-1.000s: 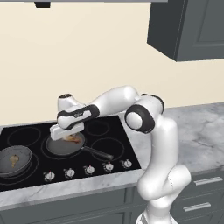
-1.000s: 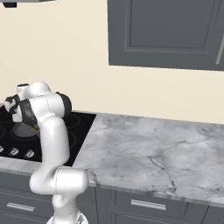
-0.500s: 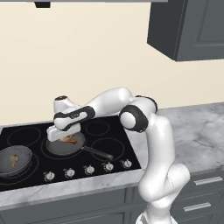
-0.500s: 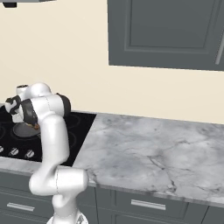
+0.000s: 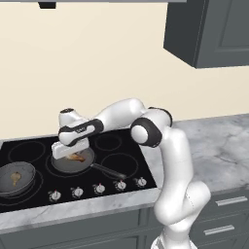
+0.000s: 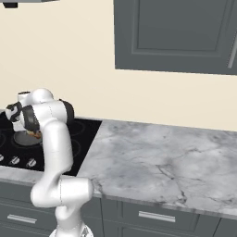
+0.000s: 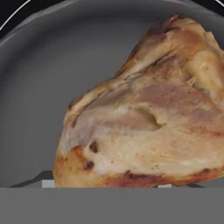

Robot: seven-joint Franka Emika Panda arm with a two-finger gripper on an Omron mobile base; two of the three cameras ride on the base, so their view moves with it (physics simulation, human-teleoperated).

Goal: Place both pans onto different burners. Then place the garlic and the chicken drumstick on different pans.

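Chicken drumstick (image 7: pixel 144 109) is seen lying in the shallow pan (image 5: pixel 73 163), gripper (image 5: pixel 72 154) right above it; jaw state can't be told tbh.

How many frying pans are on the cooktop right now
2. The deeper pan sits on the front-left burner with the garlic inside. The shallower pan sits on the burner to its right, holding the chicken drumstick.

Two rear base views sharing cooktop (image 5: pixel 121 160), hand view close on drumstick (image 7: pixel 144 109)

Drumstick (image 5: pixel 74 156) in right pan (image 5: pixel 85 165); garlic (image 5: pixel 16 177) in left pan (image 5: pixel 19 172).
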